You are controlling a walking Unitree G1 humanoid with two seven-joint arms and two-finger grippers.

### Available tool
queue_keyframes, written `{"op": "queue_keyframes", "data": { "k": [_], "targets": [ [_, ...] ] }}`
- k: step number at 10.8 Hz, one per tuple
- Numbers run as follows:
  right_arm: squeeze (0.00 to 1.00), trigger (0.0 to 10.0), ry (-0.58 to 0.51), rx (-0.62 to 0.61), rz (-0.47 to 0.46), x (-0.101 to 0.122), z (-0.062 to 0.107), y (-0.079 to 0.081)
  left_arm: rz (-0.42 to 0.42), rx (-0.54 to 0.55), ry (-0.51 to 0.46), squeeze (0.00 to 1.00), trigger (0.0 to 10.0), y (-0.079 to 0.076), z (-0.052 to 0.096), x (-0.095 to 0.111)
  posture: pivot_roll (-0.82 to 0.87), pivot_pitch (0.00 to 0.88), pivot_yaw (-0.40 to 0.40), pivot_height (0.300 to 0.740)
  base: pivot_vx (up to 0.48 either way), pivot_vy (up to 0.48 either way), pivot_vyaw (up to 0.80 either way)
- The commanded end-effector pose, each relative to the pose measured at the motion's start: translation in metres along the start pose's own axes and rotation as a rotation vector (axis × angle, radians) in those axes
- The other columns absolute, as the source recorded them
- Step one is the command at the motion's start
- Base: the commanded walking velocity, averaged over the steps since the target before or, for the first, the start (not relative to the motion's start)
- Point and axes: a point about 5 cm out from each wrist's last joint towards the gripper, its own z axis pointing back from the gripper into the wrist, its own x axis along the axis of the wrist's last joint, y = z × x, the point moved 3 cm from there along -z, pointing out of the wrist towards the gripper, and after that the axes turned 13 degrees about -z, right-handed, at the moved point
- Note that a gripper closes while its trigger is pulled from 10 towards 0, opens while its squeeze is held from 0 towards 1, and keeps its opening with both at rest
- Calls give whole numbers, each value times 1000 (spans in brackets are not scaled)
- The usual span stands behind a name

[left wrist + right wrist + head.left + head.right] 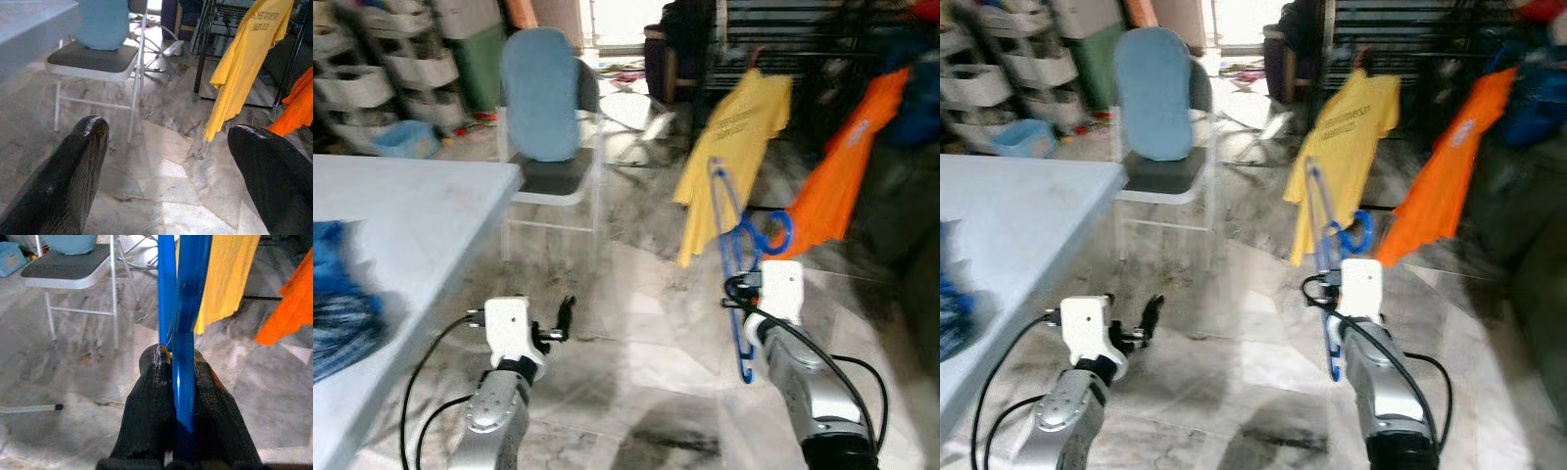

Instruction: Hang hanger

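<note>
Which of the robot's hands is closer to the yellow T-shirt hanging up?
Right. The right gripper, clamped on the blue hanger, sits just below the yellow T-shirt; the left gripper is open, well off to its left.

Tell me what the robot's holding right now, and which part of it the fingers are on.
The right gripper holds a blue hanger, its fingers shut on one of the hanger's straight bars. The left gripper is open and holds nothing.
</note>
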Motion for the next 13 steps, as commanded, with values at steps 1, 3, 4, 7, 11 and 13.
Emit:
{"op": "queue_keyframes", "data": {
  "k": [1, 3, 4, 7, 11, 13],
  "targets": [
    [0, 10000, -33, 9, 12, 9, 2, 1, 3, -1, -1, 0, 10000, 0, -1, 2, -93, 0, 59, 740, 0, -277, 0],
    [0, 10000, 6, -3, -47, 6, 2, -1, 2, -5, -5, 0, 10000, -1, -1, 3, -94, 0, 56, 740, 0, -307, 0],
    [0, 10000, 16, -10, -50, 5, 2, -4, 4, -5, -4, 0, 10000, 0, -3, 4, -94, 0, 57, 740, 0, -352, 0],
    [0, 10000, 27, -50, -11, -1, 3, -8, 16, -7, -7, 0, 10000, -2, -5, 7, -96, 0, 62, 740, 0, -306, 0],
    [0, 10000, 45, 17, -1, -2, 1, 7, 44, 67, -5, 0, 10000, 11, -8, 10, -97, 0, 62, 740, 0, 0, 0],
    [0, 10000, 40, 13, -15, 0, 0, 6, 93, 62, -13, 0, 10000, 13, -7, 9, -98, 0, 63, 740, 0, 0, 0]
  ]
}}
